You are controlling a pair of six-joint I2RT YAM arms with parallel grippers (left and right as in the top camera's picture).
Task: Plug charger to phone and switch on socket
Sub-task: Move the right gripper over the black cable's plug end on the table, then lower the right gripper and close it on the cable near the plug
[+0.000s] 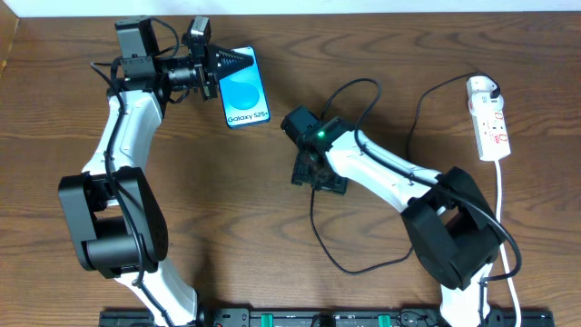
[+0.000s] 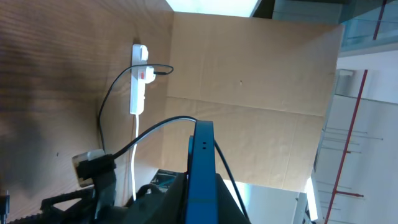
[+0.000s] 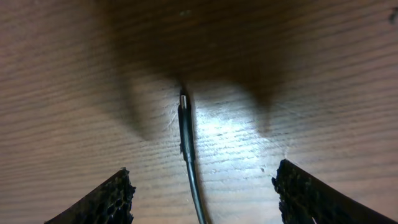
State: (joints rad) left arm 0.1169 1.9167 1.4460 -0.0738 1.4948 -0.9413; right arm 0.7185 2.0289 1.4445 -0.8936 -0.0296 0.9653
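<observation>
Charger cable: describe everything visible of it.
The thin black charger cable lies loose in loops on the brown wooden table. Its free end, a small black plug with a silvery metal tip, rests flat on the wood between the fingers of the open right claw, untouched. The other end runs to the white power strip.

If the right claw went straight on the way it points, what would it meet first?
Probably the charger, which lies on the table with its plug end centred in the open right claw. The wood is just beneath, though depth is unclear.
</observation>
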